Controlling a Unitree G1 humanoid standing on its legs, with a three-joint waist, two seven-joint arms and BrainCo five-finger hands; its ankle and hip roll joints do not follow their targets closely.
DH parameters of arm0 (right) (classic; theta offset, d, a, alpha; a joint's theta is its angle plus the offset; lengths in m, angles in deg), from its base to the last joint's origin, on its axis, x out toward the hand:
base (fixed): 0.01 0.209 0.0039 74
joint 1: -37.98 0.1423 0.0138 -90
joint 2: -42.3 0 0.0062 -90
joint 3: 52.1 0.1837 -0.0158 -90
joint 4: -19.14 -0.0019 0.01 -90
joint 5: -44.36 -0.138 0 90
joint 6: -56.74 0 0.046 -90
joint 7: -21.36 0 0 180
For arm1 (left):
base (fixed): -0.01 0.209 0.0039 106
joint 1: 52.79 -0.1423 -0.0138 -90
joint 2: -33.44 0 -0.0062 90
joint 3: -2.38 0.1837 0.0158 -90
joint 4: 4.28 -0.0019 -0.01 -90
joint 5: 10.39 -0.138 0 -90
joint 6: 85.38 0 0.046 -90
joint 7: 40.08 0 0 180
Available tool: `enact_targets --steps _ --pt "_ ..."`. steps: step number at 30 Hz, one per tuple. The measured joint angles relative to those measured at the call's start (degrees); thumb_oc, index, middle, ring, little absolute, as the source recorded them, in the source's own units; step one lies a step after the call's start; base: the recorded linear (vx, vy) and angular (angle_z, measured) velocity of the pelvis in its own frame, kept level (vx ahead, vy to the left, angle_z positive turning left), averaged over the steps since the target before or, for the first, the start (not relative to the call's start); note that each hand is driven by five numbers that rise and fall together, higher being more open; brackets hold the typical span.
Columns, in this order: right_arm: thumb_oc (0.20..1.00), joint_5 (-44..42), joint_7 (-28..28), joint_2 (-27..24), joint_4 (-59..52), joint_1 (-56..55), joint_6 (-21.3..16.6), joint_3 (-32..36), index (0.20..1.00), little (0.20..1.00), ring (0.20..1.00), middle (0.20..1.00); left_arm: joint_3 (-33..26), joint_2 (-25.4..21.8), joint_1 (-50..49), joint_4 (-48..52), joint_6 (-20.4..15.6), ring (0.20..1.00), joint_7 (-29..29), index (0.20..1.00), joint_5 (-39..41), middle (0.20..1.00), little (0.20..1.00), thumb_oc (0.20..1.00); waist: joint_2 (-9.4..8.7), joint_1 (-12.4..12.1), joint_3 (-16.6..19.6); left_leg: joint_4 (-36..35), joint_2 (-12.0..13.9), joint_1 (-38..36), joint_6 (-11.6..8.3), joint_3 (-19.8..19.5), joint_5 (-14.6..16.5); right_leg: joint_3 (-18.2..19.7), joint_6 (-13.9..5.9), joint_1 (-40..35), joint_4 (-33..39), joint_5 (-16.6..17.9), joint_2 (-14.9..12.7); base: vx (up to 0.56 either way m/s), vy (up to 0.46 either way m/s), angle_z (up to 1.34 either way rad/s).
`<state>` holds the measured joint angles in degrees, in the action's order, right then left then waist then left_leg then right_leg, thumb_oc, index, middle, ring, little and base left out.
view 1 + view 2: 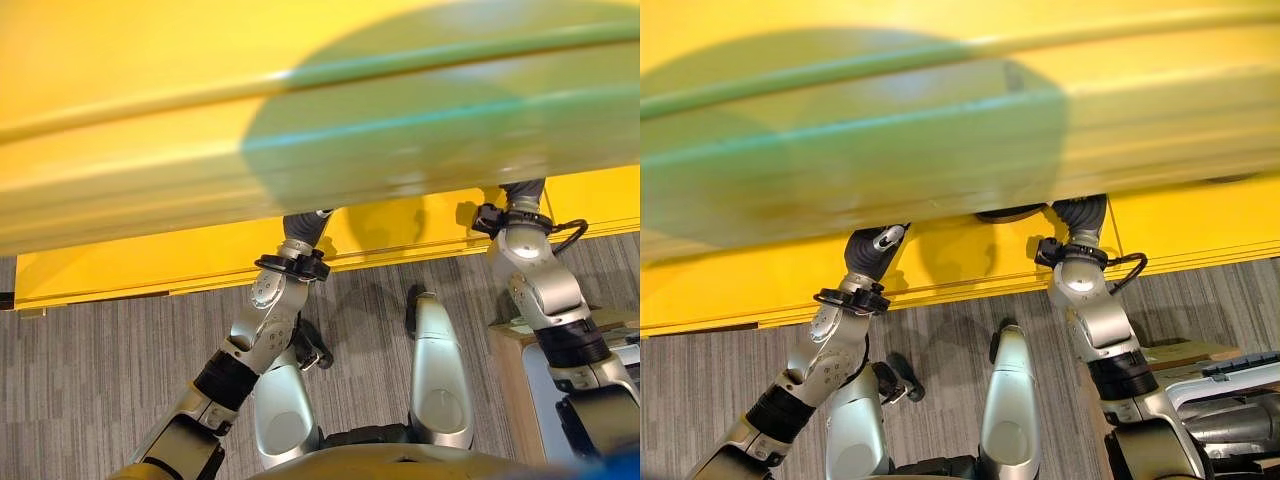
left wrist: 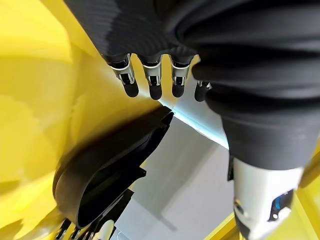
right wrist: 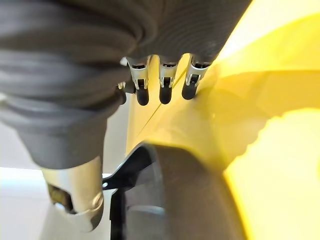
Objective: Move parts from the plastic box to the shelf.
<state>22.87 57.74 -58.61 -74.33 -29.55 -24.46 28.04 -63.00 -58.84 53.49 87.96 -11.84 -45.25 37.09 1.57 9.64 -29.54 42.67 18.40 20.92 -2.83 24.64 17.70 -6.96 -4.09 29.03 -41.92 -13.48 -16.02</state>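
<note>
A: How many things are there to count?

B: One black part [image 2: 107, 170], one yellow shelf [image 1: 120, 265], two robot hands. The part is curved and dark, lying against a yellow surface between the two hands.

A: Where do you see that?

B: In the wrist views. The left wrist view has the left robot hand [image 2: 150, 75] with its fingers [image 2: 131, 85] straight in a row above the part, and the right wrist view has the right robot hand [image 3: 162, 82] the same way, fingers straight, apart from the part's rounded edge. Neither is clamped on it.

A: And the head views?

B: A blurred yellow mass lies across the far half, hiding both hands beneath it; both arms reach under it. Grey carpet [image 1: 90, 360] lies near.

A: Which way does the part run?

B: Its long axis appears to run left to right, from one hand toward the other.
</note>
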Motion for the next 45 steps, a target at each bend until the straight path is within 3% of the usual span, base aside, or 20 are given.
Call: enact_targets --steps 9,13,16,22,28,35,38,45 --pt "1.0 2.6 0.4 0.0 -7.1 -3.1 -2.4 0.3 1.0 1.0 1.0 1.0 -0.3 0.1 -1.4 1.1 0.0 1.0 -0.3 1.0 -2.0 1.0 1.0 1.0 0.15 0.6 -0.2 -0.5 0.1 -1.3 -0.13 0.6 0.0 0.7 -0.07 -0.8 0.5 0.2 0.7 0.02 0.015 -0.04" --pt "1.0 2.6 -0.1 1.4 -7.9 -12.1 -2.3 1.0 1.0 1.0 1.0 1.0 -1.5 0.2 -6.1 1.3 0.0 1.0 -0.2 1.0 -2.0 1.0 1.0 1.0 0.14 0.5 -0.2 -4.1 0.0 -5.5 -0.7 1.9 -0.6 0.8 -0.35 -4.6 4.7 1.4 1.8 0.05 0.024 -0.13" --pt "1.0 3.5 -0.8 4.9 -9.6 -22.5 -3.2 2.8 1.0 1.0 1.0 1.0 -3.9 0.4 -11.3 1.9 0.1 1.0 -0.2 1.0 -1.9 1.0 1.0 1.0 -0.01 1.7 -0.2 -10.4 -1.6 -9.7 -1.01 3.4 -3.1 0.8 -0.68 -8.3 10.1 3.6 2.2 0.05 0.013 -0.1" --pt "1.0 2.1 -5.5 3.8 -10.3 -34.1 -1.4 7.8 1.0 1.0 1.0 1.0 -9.3 -0.4 -19.4 2.3 0.1 1.0 -0.4 1.0 -1.7 1.0 1.0 1.0 -0.71 3.4 1.1 -25.2 -4.5 -17.8 -1.8 6.1 -9.8 -0.2 -0.82 -15.8 23.0 8.8 3.8 0.03 -0.01 -0.07" --pt "1.0 0.0 -10.0 3.5 -10.1 -40.1 -0.4 9.1 1.0 1.0 1.0 1.0 -9.6 -0.4 -23.7 2.3 1.9 1.0 0.2 1.0 -0.8 1.0 1.0 1.0 -1.06 3.4 8.4 -36.4 -5.5 -23.6 -3.08 6.2 -15.2 -3.1 -0.45 -21.8 30.8 10.8 5.8 0.04 -0.03 0.08" --pt "1.0 -1.0 -12.1 3.3 -9.2 -40.3 1.3 6.8 1.0 1.0 1.0 1.0 -9.4 -0.4 -25.5 2.4 5.0 1.0 1.2 1.0 -0.8 1.0 1.0 1.0 -1.18 2.1 13.0 -40.0 -6.9 -26.2 -3.1 6.4 -16.3 -3.5 -1.26 -24.9 34.6 12.3 5.8 0.03 0.021 0.02" --pt "1.0 -2.0 -14.9 3.3 -7.8 -40.4 3.0 4.2 1.0 1.0 1.0 1.0 -9.2 -0.8 -26.8 2.4 7.3 1.0 3.0 1.0 -1.0 1.0 1.0 1.0 -1.67 1.5 15.5 -42.3 -8.1 -27.6 -2.88 6.3 -17.0 -4.0 -1.85 -26.6 37.0 13.5 5.3 0.02 0.103 0.05" --pt "1.0 -5.4 -20.7 3.3 -5.6 -40.4 2.0 1.3 1.0 1.0 1.0 1.0 -8.2 -4.6 -27.4 2.1 13.1 1.0 7.9 1.0 -1.9 1.0 1.0 1.0 -3.77 0.5 17.7 -43.6 -10.5 -28.0 -2.16 6.4 -17.1 -4.6 -3.18 -27.4 38.2 14.6 3.2 -0.01 0.134 0.05"
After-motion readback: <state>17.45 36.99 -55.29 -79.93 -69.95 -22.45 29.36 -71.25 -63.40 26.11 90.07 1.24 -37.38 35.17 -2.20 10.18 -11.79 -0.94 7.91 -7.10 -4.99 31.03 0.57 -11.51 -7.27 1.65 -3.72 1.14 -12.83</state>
